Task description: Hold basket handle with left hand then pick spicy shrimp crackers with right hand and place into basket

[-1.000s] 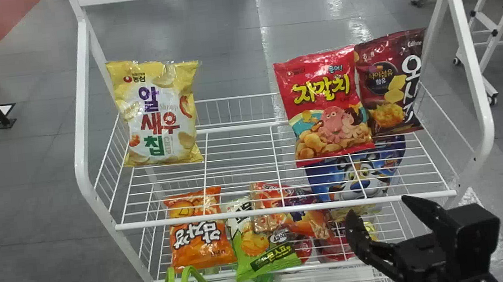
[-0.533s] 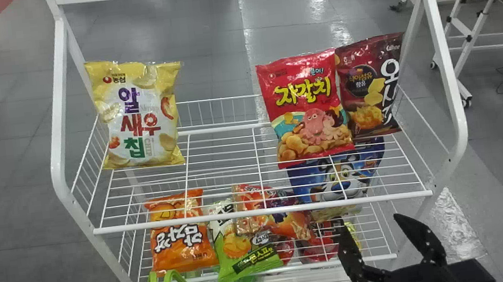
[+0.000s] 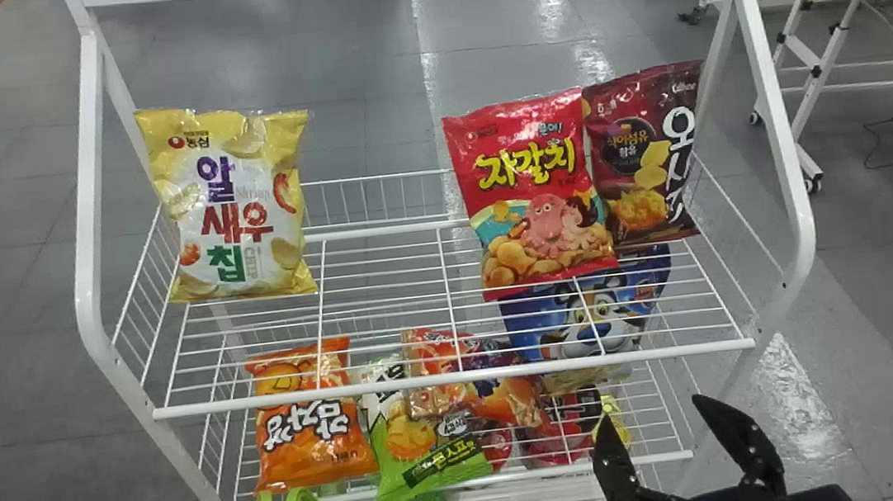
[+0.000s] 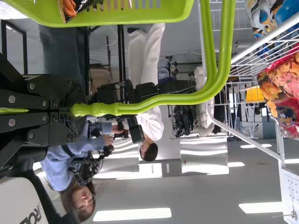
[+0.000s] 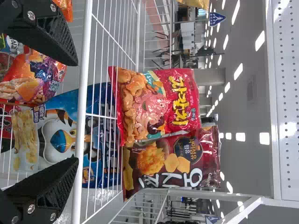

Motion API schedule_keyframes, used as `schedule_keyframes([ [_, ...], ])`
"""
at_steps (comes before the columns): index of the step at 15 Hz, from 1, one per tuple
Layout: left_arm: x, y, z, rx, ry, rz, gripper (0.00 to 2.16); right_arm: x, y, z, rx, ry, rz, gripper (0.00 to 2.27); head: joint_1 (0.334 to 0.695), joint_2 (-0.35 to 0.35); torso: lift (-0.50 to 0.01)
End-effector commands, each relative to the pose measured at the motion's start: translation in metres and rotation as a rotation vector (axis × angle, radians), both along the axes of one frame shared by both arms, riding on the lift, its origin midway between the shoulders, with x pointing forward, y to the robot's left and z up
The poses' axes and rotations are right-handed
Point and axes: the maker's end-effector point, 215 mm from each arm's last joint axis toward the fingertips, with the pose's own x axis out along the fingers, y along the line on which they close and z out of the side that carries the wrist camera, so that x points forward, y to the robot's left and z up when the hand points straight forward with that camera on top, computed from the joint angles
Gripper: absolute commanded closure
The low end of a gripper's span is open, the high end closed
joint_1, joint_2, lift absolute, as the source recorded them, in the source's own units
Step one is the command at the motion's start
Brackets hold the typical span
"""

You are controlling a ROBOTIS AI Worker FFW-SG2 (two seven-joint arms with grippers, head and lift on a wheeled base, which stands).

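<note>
- While the left gripper (image 4: 77, 111) is gripping the handle (image 4: 177, 99) of the green basket (image 4: 140, 17), the holding part of the task is looking settled, and the pick is the step in hand, seemingly at its approach.
- The right gripper (image 3: 653, 415) is hovering empty before the right part of the lower shelf (image 3: 553, 470), its two fingers spread apart.
- The spicy shrimp crackers are proving hard to single out: an orange-and-red bag (image 3: 458, 357) is lying on the lower shelf among the others (a likely candidate, judged from colour alone), while a yellow-and-white bag (image 3: 230, 207) with shrimp pictured on it is standing at the left of the upper shelf (image 3: 460, 379).
- The next move is calling for a sure choice of bag, then for lining up the right fingers with it and closing gently on the crinkly film.
- If the lower bag is the target, the upper wires are posing a snag risk, so a low, forward entry is seeming wiser, with the basket staying steady for the drop.
</note>
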Motion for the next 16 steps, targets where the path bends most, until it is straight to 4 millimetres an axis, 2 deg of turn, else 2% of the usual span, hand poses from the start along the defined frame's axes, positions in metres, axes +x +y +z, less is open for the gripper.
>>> schedule_keyframes([
  [1,0.000,0.000,0.001,-0.001,-0.002,0.000,2.07,-0.001,-0.002,0.000,0.003,-0.002,-0.007,0.07,0.695,-0.050,-0.007],
  [16,-0.001,-0.001,-0.001,-0.003,0.003,0.003,2.07,-0.002,0.011,0.003,0.012,-0.013,0.031,0.06,0.695,-0.033,-0.007],
])
